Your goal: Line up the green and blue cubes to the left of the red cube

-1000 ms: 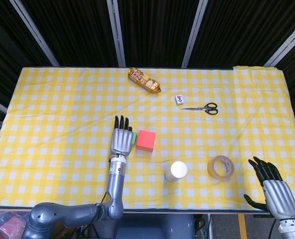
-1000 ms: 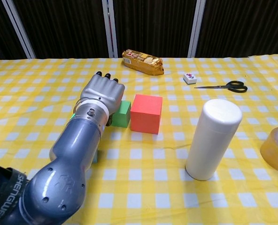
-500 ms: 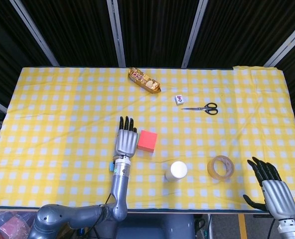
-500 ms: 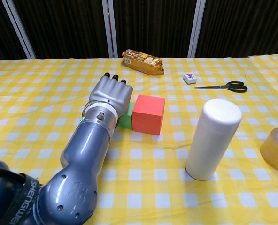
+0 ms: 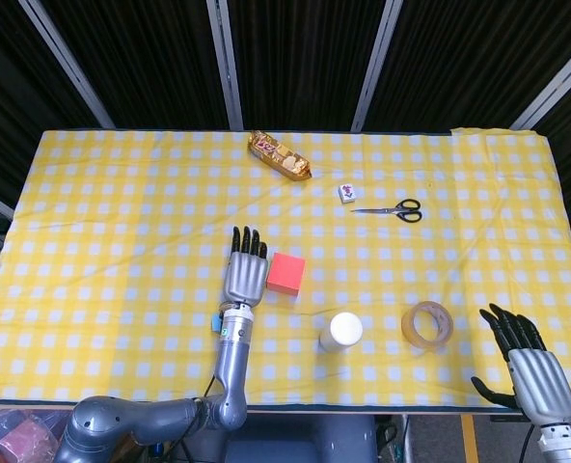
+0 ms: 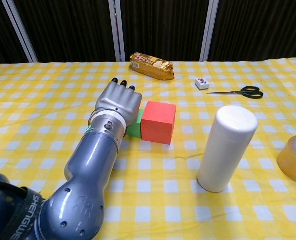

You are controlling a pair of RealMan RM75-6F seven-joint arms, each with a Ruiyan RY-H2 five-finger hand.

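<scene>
left hand beside the red cube

near the middle of the frame the left hand (image 5: 244,273) is held above the yellow checked cloth (image 5: 122,212), fingers pointing up the frame, its edge against the red cube (image 5: 285,272). a sliver of blue cube (image 5: 213,321) shows by the wrist. lower right, the right hand (image 5: 531,367) sits off the cloth's edge, fingers spread.
</scene>
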